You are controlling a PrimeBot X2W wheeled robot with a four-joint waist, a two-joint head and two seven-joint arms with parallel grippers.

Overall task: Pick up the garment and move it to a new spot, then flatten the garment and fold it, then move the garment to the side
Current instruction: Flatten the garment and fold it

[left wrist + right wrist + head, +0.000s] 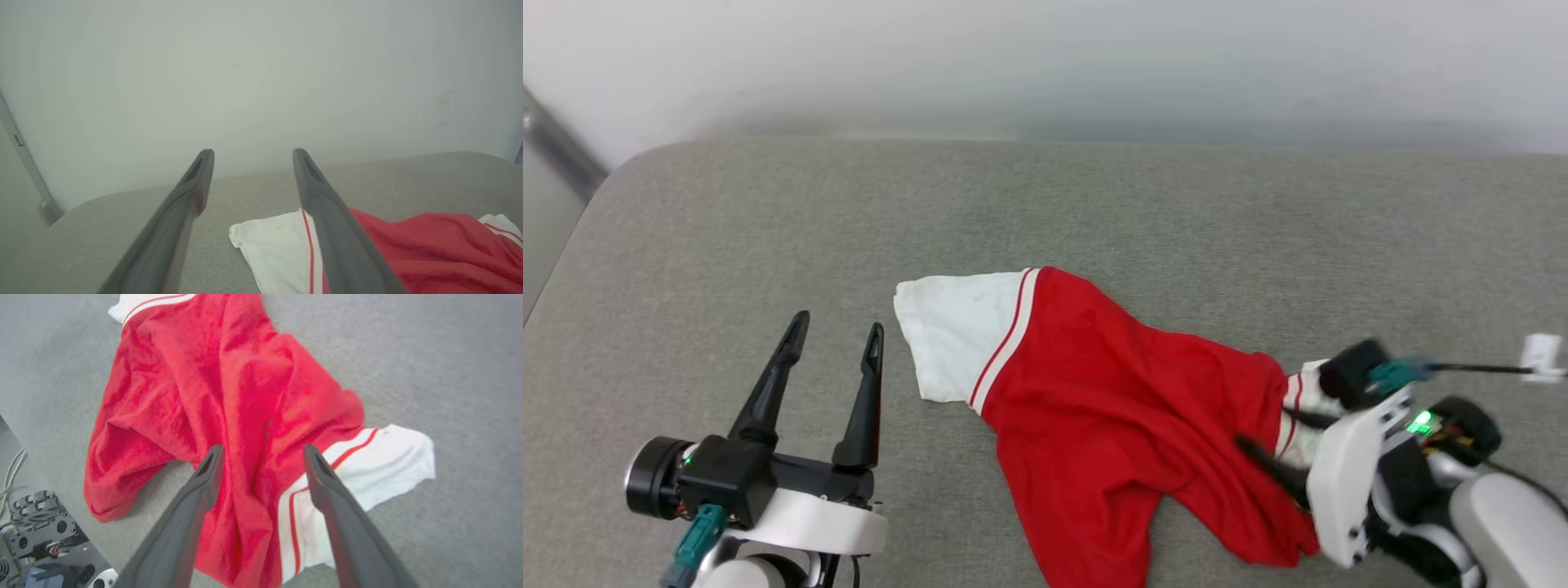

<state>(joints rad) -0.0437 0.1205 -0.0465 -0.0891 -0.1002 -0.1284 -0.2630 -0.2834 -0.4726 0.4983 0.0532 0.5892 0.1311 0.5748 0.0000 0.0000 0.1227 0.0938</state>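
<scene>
One crumpled red-and-white garment [1111, 408]

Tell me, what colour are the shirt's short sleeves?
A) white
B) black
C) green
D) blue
A: the red garment lies crumpled on the grey surface, and its sleeves are white with thin red stripes at the seam.
</scene>
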